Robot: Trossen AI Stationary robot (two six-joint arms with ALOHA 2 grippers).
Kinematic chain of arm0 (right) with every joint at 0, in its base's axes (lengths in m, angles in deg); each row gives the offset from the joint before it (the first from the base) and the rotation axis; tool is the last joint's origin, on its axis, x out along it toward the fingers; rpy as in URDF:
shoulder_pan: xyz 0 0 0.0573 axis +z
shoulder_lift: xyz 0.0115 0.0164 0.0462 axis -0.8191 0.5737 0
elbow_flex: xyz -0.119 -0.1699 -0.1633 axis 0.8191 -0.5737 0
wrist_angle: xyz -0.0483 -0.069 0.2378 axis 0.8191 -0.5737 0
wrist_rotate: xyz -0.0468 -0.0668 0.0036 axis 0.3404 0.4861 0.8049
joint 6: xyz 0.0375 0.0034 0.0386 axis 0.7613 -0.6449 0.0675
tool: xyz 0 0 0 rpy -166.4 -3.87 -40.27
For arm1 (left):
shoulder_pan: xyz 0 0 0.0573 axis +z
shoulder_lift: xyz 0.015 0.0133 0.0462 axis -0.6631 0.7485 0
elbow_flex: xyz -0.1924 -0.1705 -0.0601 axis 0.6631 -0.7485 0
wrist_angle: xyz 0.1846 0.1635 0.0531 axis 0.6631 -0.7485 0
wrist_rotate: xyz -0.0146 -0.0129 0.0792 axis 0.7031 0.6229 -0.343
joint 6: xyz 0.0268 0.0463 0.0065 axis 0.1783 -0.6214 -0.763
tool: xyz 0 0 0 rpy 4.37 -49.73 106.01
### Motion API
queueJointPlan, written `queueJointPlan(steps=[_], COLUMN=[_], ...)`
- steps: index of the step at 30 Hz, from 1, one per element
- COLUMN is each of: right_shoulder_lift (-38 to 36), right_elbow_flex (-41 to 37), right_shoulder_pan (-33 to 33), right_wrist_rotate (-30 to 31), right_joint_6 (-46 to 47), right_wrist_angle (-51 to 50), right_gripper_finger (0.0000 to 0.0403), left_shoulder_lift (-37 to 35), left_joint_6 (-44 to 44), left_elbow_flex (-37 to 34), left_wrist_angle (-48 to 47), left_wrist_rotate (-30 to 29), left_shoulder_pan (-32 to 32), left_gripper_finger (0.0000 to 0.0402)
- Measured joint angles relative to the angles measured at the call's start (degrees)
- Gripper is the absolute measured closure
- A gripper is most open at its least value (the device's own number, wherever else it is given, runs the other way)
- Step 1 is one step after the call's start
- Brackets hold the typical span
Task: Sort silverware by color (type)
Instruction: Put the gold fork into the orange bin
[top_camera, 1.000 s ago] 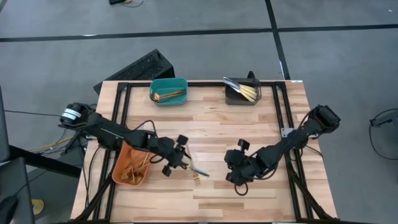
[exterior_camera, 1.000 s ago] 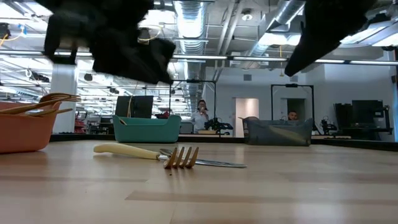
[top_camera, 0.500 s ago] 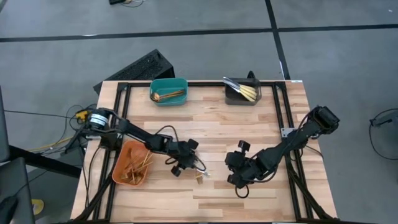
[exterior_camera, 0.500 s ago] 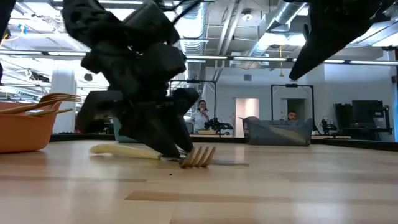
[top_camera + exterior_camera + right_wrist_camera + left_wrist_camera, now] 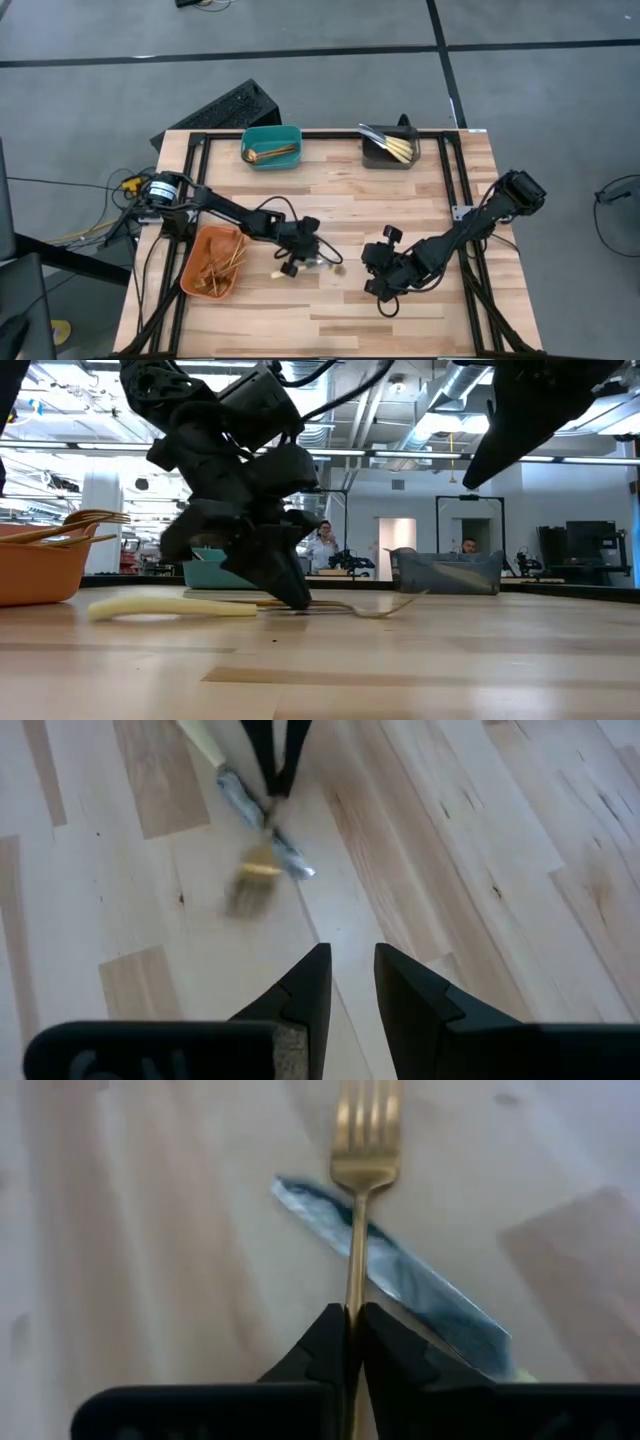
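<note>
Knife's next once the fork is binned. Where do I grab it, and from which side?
Grip the cream handle, coming straight down from above. The knife lies flat, its blade is thin and crossed by the fork in the left gripper, while the handle sticks out clear.

I see the fork (image 5: 357, 1230) in my left gripper, across the knife (image 5: 400, 1285) mid-table (image 5: 400, 215); bins sit at nine (image 5: 212, 265), eleven (image 5: 271, 146) and one o'clock (image 5: 390, 150).
</note>
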Motion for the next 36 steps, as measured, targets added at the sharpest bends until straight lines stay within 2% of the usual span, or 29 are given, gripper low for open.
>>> queueJointPlan(steps=[6, 11, 15, 18, 22, 28, 32, 36], right_shoulder_lift=[0.00, 0.00, 0.00, 0.00, 0.00, 0.00, 0.00, 0.00], right_elbow_flex=[0.00, 0.00, 0.00, 0.00, 0.00, 0.00, 0.00, 0.00], right_shoulder_pan=[0.28, 0.50, 1.55, 2.98, 4.59, 5.01, 5.01, 4.87], right_wrist_rotate=[2.03, 4.76, 4.84, 4.83, 6.90, 7.67, 7.66, 7.78], right_joint_6=[2.36, 9.53, 17.32, 20.01, 20.09, 21.21, 21.36, 21.10], right_wrist_angle=[-1.72, -8.95, -15.02, -16.63, -16.09, -15.84, -15.95, -15.97], right_gripper_finger=[0.0295, 0.0295, 0.0295, 0.0295, 0.0295, 0.0295, 0.0295, 0.0295], left_shoulder_lift=[-2.38, -10.75, -18.02, -23.84, -28.21, -29.05, -28.96, -28.25], left_joint_6=[11.34, 22.02, 34.73, 51.60, 76.45, 104.87, 122.67, 130.58], left_elbow_flex=[-0.40, -0.26, -0.39, -0.30, -0.35, -2.23, -6.38, -11.14], left_wrist_angle=[-0.25, -4.34, -19.22, -34.34, -53.46, -73.11, -76.64, -73.11], left_wrist_rotate=[-13.44, -31.49, -48.39, -57.60, -57.07, -53.15, -52.93, -52.84], left_shoulder_pan=[-1.09, -5.79, -13.31, -19.92, -28.31, -41.26, -48.16, -52.22], left_gripper_finger=[0.0393, 0.0394, 0.0395, 0.0395, 0.0393, 0.0392, 0.0391, 0.0391])
